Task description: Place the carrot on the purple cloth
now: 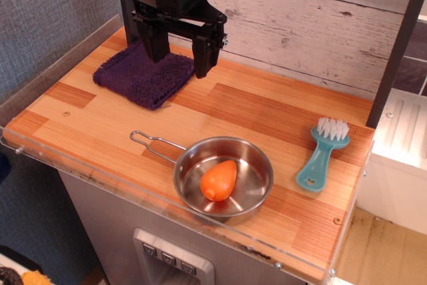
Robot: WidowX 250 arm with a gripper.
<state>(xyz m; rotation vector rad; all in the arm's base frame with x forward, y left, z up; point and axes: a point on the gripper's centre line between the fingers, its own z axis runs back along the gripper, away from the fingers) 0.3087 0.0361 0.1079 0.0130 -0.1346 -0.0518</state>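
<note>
The orange carrot (219, 179) lies inside the steel pan (251, 195) at the front middle of the wooden table. The dark purple cloth (141, 75) lies folded at the back left of the table. My gripper (180, 59) is black and hangs at the back, above the right edge of the cloth, far from the carrot. Its two fingers (203, 58) stand apart with nothing between them, so it is open and empty.
A teal brush with white bristles (322, 155) lies at the right side of the table. The pan's wire handle (155, 143) points left. A clear plastic lip runs along the table's front edge. A plank wall stands behind.
</note>
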